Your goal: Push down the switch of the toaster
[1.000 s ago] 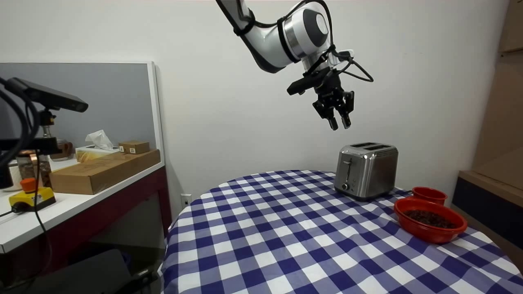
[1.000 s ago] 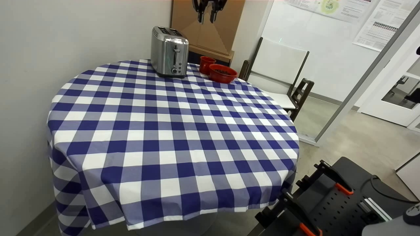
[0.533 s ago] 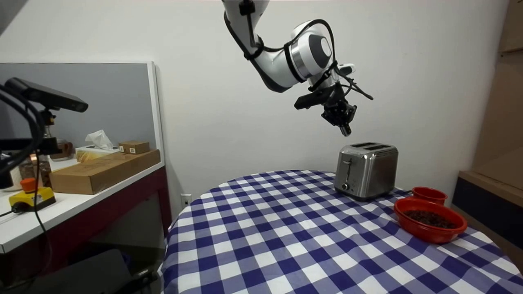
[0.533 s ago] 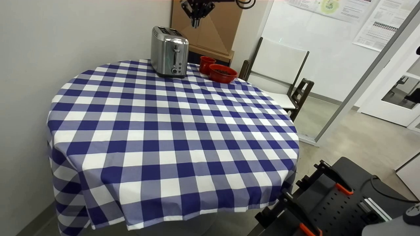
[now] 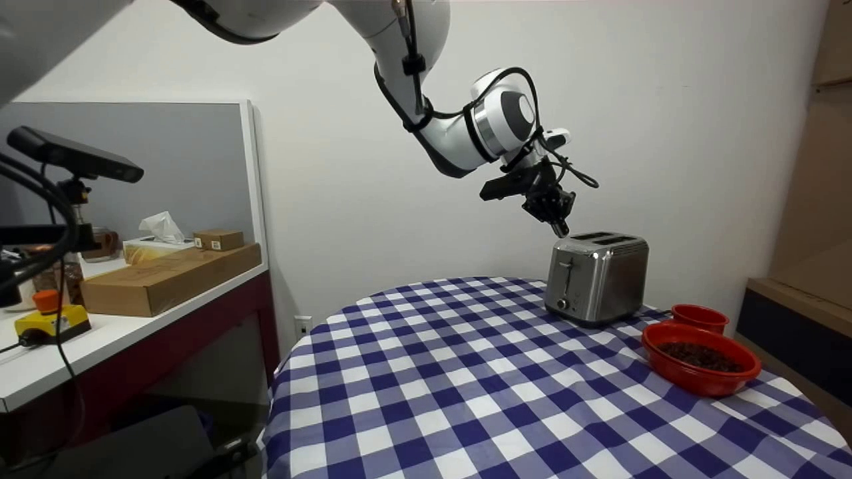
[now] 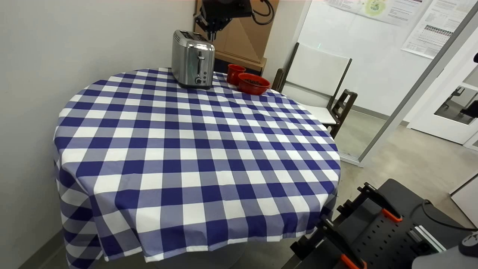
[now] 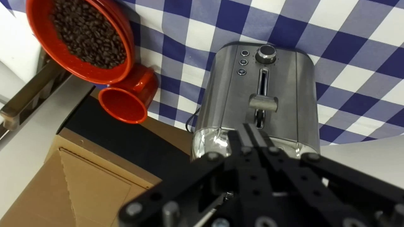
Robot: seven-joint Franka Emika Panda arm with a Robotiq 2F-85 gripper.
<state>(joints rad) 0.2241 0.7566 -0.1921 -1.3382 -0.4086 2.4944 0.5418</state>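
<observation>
The shiny silver toaster (image 5: 599, 283) stands upright at the far side of the table; it also shows in an exterior view (image 6: 186, 61) and in the wrist view (image 7: 284, 78). Its switch is a small metal lever (image 7: 263, 102) in the upper part of a slot on the narrow front; the lever also shows in an exterior view (image 6: 201, 57). My gripper (image 5: 560, 231) is shut with nothing between its fingers and points down near the toaster's top front edge. In the wrist view the fingertips (image 7: 246, 134) stand just short of the slot's upper end, apart from the lever.
A red bowl (image 5: 702, 382) of dark beans and a red cup (image 7: 123, 105) stand beside the toaster on the checkered tablecloth (image 6: 179, 149). A wall (image 5: 373, 166) is behind the toaster. A cardboard box (image 7: 94, 189) stands past the table edge.
My gripper was open one second ago and was shut by half a second ago. The arm has come down, bringing the fingertips close to the toaster's top. The toaster has not moved.
</observation>
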